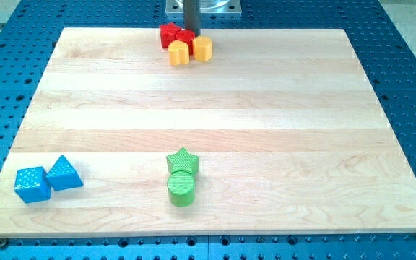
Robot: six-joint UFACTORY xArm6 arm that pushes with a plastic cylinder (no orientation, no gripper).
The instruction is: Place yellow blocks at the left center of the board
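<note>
Two yellow blocks sit at the view's top centre of the wooden board (280, 108): a rounded yellow block (178, 53) and a yellow hexagonal block (203, 49) to its right, close together. Behind them are two red blocks, a red star-like block (169, 34) and a red block (185, 37). My tip (192, 34) comes down from the view's top edge, its end just behind the yellow blocks and against the red block.
A blue cube (32, 183) and a blue triangular block (63, 173) sit at the view's bottom left. A green star (182, 160) and a green cylinder (182, 188) sit at the bottom centre. A blue perforated table (403, 58) surrounds the board.
</note>
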